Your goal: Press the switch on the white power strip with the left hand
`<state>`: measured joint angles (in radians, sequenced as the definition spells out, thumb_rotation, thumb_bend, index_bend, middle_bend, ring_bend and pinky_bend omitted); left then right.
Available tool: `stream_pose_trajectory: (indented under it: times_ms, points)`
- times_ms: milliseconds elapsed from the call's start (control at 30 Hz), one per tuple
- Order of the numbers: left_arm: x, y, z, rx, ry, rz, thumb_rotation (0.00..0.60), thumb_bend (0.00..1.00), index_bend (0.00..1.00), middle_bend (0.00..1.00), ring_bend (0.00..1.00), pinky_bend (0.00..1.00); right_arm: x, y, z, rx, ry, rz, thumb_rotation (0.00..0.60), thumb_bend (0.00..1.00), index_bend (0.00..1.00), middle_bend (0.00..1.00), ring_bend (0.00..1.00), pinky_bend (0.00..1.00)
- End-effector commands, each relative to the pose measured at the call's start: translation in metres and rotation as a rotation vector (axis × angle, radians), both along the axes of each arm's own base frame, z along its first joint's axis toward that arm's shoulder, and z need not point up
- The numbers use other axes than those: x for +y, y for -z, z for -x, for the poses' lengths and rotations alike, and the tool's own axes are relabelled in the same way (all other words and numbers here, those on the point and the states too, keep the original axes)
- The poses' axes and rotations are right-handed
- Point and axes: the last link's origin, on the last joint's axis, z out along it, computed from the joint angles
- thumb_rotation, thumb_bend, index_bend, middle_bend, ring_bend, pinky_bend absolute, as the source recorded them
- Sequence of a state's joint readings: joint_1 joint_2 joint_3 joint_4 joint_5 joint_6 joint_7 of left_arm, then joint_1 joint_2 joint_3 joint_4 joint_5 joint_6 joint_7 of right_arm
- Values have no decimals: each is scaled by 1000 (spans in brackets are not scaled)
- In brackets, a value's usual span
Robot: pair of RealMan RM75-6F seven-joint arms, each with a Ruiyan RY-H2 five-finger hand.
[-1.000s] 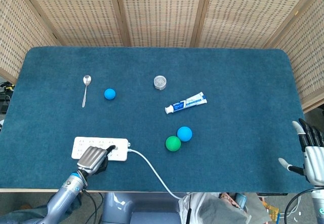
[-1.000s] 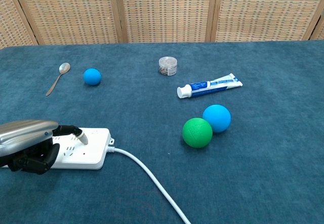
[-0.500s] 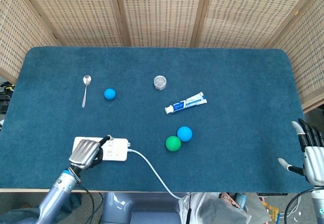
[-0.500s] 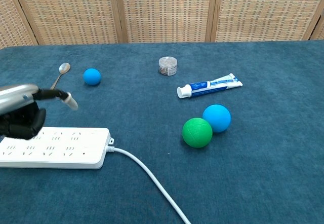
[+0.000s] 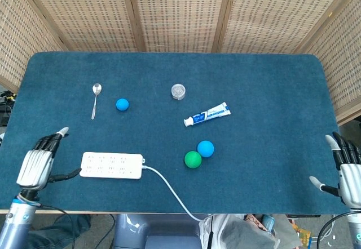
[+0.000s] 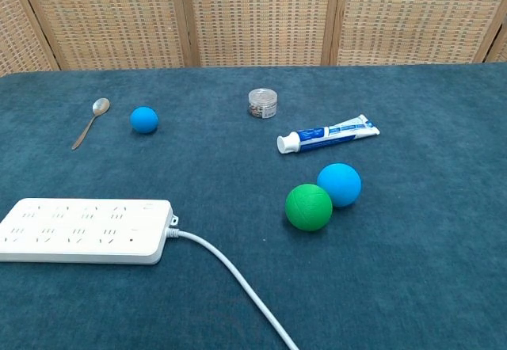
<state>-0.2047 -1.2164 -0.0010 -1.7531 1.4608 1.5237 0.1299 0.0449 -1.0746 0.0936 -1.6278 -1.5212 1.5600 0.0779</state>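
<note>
The blue carpeted surface (image 5: 271, 91) carries the white power strip (image 5: 111, 165) flat near its front left edge, cable (image 5: 169, 191) trailing off the front. I judge it rigid, light and liable to slide, so I should press straight down at the cable end, where I cannot make out the switch. My left hand (image 5: 36, 165) sits just left of it, fingers loosely extended, holding nothing. My right hand (image 5: 345, 170) is spread, empty.
</note>
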Motion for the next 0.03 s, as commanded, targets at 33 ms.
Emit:
stream_pose_trajectory:
  times_ms: [33]
  points:
    - [-13, -12, 19, 27, -73, -18, 409, 0, 0, 0, 0, 0, 0, 0, -1, 1, -3, 0, 600, 0, 0, 0, 0, 0]
